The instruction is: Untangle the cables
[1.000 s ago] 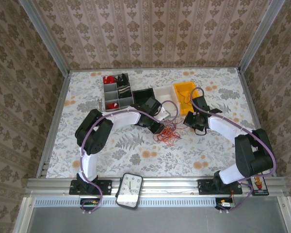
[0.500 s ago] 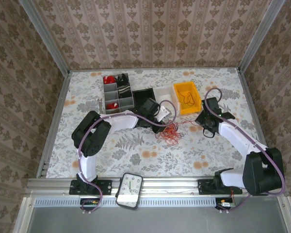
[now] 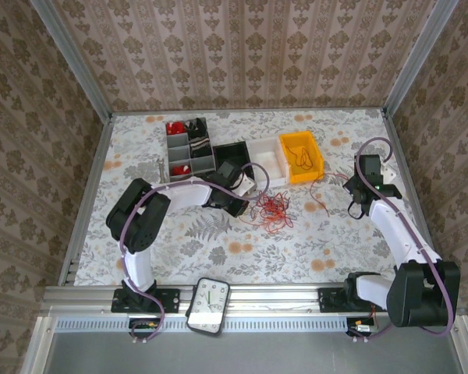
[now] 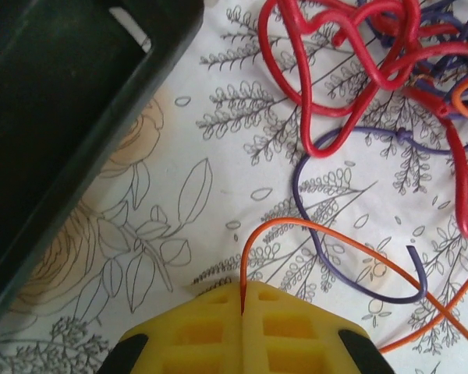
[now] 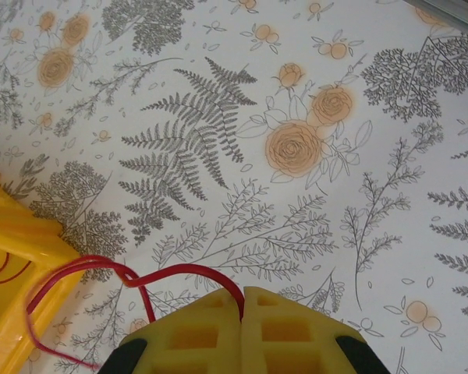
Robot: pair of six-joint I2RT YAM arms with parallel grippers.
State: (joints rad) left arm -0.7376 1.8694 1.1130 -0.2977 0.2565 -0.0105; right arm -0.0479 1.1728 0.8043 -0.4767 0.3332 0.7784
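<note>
cables (image 3: 274,209), thin red, orange and purple wires: 1 knotted heap mid-table, beside the black plastic tray (image 4: 62,117), mostly unsorted. left gripper (image 4: 242,294) clamps 1 thin orange wire (image 4: 320,228); right gripper (image 5: 242,300) clamps 1 thin red wire (image 5: 168,270), apparently clear of the heap, near the yellow plastic bin (image 5: 19,234).

We count two grippers: left gripper (image 4: 242,300), right gripper (image 5: 242,302). One tangle of cables (image 3: 273,209), in which we distinguish three colours: red, orange, purple; one red cable (image 5: 144,274) lies apart from it. Three open bins: black bin (image 3: 231,147), white bin (image 3: 267,148), yellow bin (image 3: 288,142). One grey organizer (image 3: 189,156). One clock (image 3: 208,305).
</note>
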